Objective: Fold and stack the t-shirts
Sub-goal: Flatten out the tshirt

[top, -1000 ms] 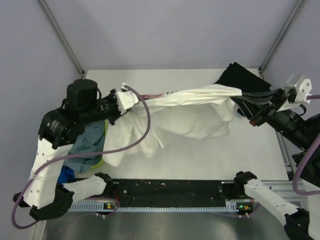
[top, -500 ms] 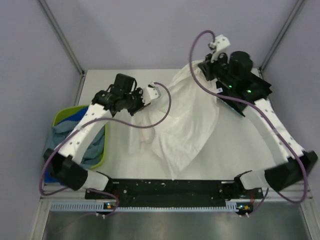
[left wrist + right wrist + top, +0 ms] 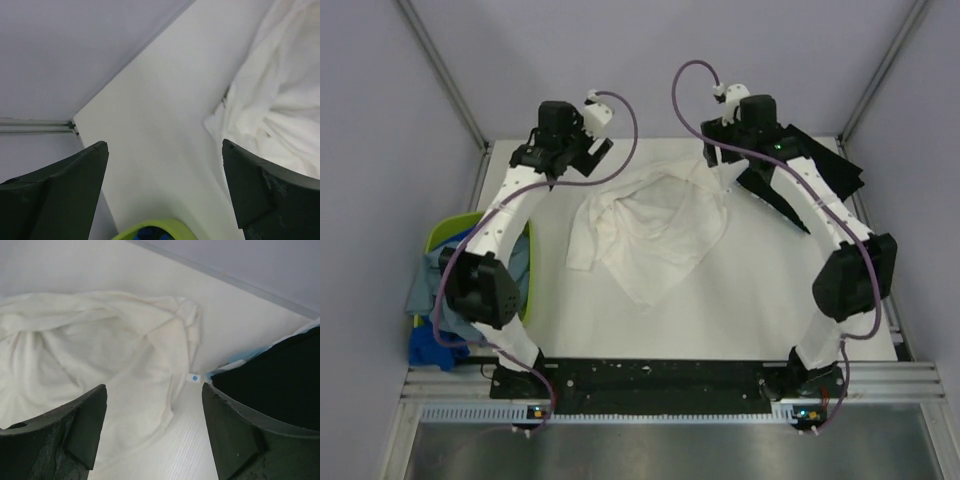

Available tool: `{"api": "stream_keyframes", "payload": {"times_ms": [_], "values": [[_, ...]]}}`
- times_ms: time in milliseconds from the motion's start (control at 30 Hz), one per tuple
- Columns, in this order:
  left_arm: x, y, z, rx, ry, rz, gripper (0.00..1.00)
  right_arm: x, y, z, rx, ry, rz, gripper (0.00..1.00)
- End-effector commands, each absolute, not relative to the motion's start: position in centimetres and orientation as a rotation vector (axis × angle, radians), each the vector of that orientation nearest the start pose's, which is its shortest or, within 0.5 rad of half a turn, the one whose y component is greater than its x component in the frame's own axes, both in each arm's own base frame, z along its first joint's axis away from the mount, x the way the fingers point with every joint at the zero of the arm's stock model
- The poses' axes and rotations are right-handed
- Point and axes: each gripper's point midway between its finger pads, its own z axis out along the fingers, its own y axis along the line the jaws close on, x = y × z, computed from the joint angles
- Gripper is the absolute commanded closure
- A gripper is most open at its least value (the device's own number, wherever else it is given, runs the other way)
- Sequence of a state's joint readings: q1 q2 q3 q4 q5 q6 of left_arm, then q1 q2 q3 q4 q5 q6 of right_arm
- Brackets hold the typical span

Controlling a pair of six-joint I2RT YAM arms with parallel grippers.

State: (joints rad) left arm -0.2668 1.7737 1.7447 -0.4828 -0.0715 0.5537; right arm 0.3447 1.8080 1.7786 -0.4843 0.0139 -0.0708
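- White tabletop (image 3: 750, 300) fills the enclosure. At its near left, a lime-green basket (image 3: 440, 235) holds a bright blue shirt (image 3: 425, 345) and a grey-blue shirt (image 3: 422, 285).
- Mid-table, the white t-shirt (image 3: 645, 230) lies in a crumpled heap. 1 second ago it hung stretched between the 2 grippers.
- Further back, the left gripper (image 3: 162, 150) has let go, its jaws spread wide and empty beside the shirt's far-left edge.
- The right gripper (image 3: 154, 390) has also released, its jaws apart over the shirt's far-right corner.
- At the far right, the black t-shirt (image 3: 820, 170) lies just beside the white one.
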Motion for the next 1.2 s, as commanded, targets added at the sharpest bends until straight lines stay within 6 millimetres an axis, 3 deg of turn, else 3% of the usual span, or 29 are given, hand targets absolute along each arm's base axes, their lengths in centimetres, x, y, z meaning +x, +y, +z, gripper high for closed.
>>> {"api": "stream_keyframes", "payload": {"times_ms": [0,33,167,233,367,600,733,767,867,900,933,967,1033,1167], "values": [[43.9,-13.1,26.6,0.899,1.917,0.001,0.01,40.7,23.3,28.0,-0.721,1.897,0.463,0.25],[42.5,-12.8,26.2,0.898,1.940,-0.017,0.01,38.4,24.7,26.4,-0.822,1.870,0.513,0.26],[38.9,-11.0,20.2,0.845,2.170,-0.049,0.01,28.5,31.1,23.3,-1.173,1.612,0.782,0.29],[37.9,-9.9,16.9,0.800,2.280,-0.049,0.01,25.6,32.9,20.5,-1.268,1.589,0.830,0.31],[38.1,-7.4,12.4,0.665,2.446,-0.002,0.02,22.6,35.6,14.4,-1.385,1.697,0.761,0.31],[37.5,-8.0,7.7,0.704,2.549,-0.094,0.08,21.6,38.2,7.1,-1.478,1.870,0.612,0.34],[36.7,-8.2,5.4,0.736,2.600,-0.130,0.18,21.7,37.1,3.5,-1.511,1.986,0.514,0.38],[36.5,-8.3,4.9,0.746,2.614,-0.138,0.23,21.8,36.6,2.9,-1.516,2.011,0.484,0.45],[36.3,-8.3,3.8,0.781,2.643,-0.148,0.54,21.8,35.0,2.4,-1.511,2.075,0.411,0.77],[36.3,-8.1,3.5,0.789,2.650,-0.147,0.72,21.7,34.4,2.5,-1.504,2.087,0.385,0.85],[36.6,-7.9,3.6,0.789,2.647,-0.136,0.98,21.5,33.7,2.9,-1.491,2.099,0.370,0.93],[37.0,-7.5,3.8,0.778,2.646,-0.118,1.00,21.7,33.1,3.5,-1.463,2.109,0.342,1.00],[38.6,-6.1,5.1,0.746,2.620,-0.038,1.00,21.8,30.9,4.6,-1.388,2.158,0.266,1.00],[43.9,-1.7,9.6,0.667,2.467,0.325,1.00,20.9,26.8,7.9,-1.230,2.235,0.203,1.00]]}}
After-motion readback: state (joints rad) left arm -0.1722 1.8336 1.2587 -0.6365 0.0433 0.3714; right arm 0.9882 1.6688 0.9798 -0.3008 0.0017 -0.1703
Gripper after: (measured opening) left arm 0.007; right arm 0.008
